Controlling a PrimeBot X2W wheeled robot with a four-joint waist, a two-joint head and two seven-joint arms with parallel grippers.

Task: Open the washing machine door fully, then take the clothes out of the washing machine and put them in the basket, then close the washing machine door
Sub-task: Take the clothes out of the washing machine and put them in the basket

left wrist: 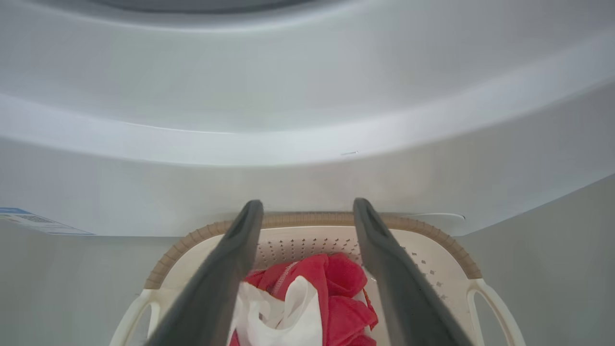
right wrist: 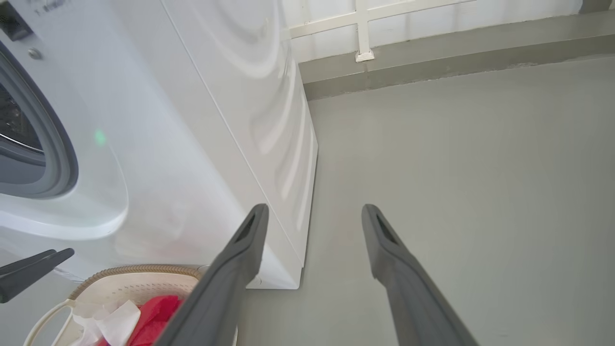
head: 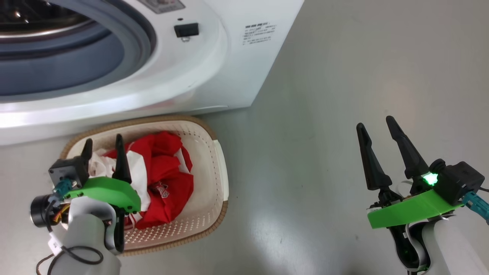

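Hovering with left hand (head: 103, 138) spread, empty, directly above clothes (head: 168, 187) heaped in basket (head: 223, 172). Held right hand (head: 374, 121) spread too, well apart over floor (head: 324, 95). Found washing machine (head: 214, 76) mouth just beyond basket; judged left arm nearer.

Right hand (right wrist: 314, 214) spread wide over bare grey floor (right wrist: 456, 168), nothing between fingers. Washing machine (right wrist: 192, 120) left, door opening visible. Basket (right wrist: 139, 270) against its front, red/white clothes (right wrist: 153, 312) inside. Left hand's fingertip (right wrist: 53, 257) just above the basket.
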